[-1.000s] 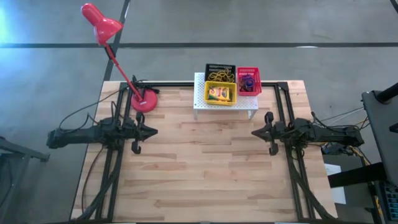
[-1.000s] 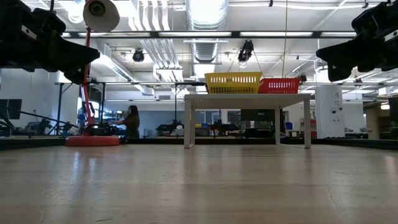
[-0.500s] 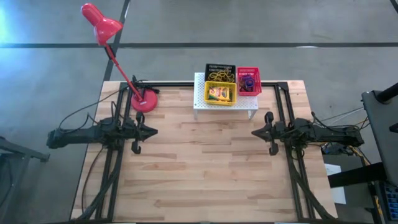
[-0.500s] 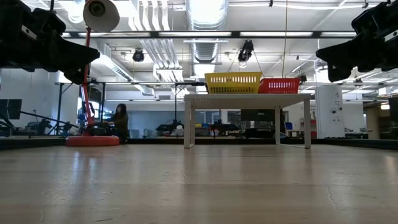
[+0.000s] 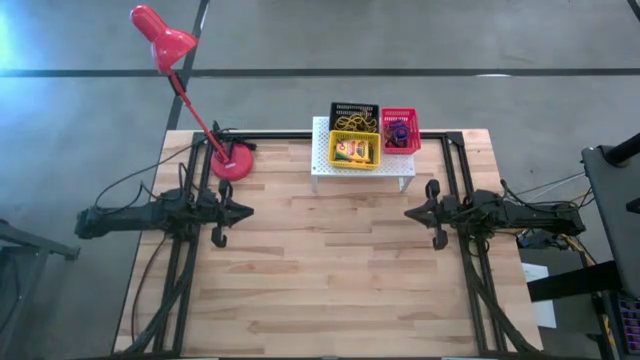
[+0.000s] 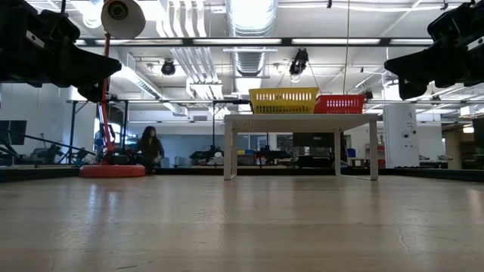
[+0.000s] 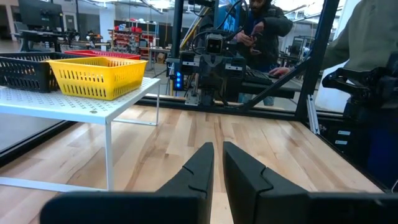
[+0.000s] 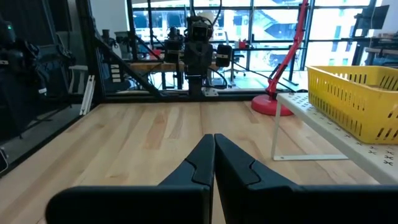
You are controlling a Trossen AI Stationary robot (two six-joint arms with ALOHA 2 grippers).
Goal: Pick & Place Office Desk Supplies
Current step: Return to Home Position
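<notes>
Three small trays stand side by side on the white perforated stand (image 5: pixel 325 165) at the table's far edge. The yellow tray (image 5: pixel 370 160) holds a yellow-green card box (image 5: pixel 351 151). The black tray (image 5: pixel 345 110) behind it holds thin yellow rubber bands (image 5: pixel 361 122). The red tray (image 5: pixel 412 143) holds dark rings (image 5: pixel 397 133). My left gripper (image 5: pixel 248 212) hovers over the table's left side and my right gripper (image 5: pixel 408 213) over its right side. Both are shut, point toward the table's middle and hold nothing.
A red desk lamp stands with its base (image 5: pixel 233 161) on the far left of the table, and its head (image 5: pixel 160 35) reaches out past the far edge. Bare wood lies between the two grippers and toward the near edge. People stand in the room beyond the table.
Both arms and all the trays have kept still. Only a person far off in the room behind the table has shifted.
</notes>
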